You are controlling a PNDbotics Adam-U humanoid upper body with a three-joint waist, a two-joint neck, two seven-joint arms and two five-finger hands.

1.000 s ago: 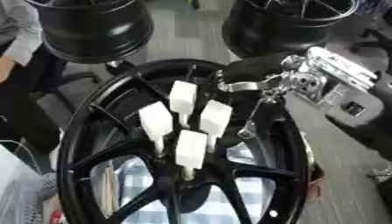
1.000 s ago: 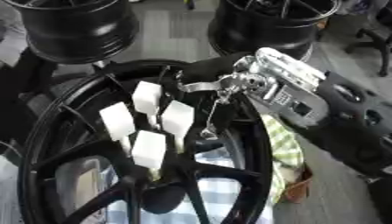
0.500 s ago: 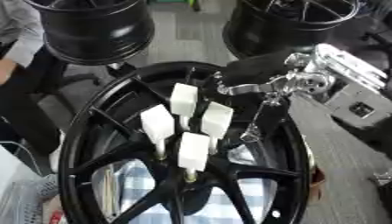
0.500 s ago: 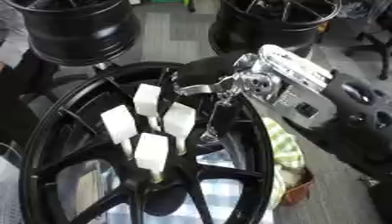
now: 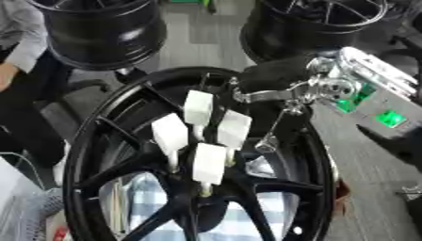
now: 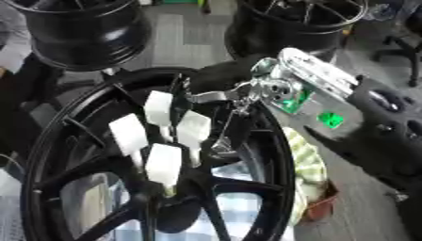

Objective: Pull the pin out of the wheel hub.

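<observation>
A large black wheel hub [image 5: 78, 155] lies in front of me, spokes up. Several white block-headed pins stand near its centre: a top one [image 5: 198, 107], a left one [image 5: 170, 133], a right one [image 5: 234, 128] and a bottom one [image 5: 209, 163]. My right hand [image 5: 329, 87], silver and black, hangs over the hub's upper right rim. One silver finger [image 5: 255, 96] reaches left and ends just right of the top pin. Another finger [image 5: 272, 132] points down beside the right pin. The hand is open and holds nothing. My left hand is out of sight.
Two more black wheels stand at the back, one at the left [image 5: 99, 28] and one at the right [image 5: 321, 23]. A blue checked cloth [image 5: 157, 202] lies under the hub. A green striped cloth [image 6: 309, 164] lies by the hub's right rim.
The right hand stays near the top pin, with hardly any shift. All pins stand in the hub as before.
</observation>
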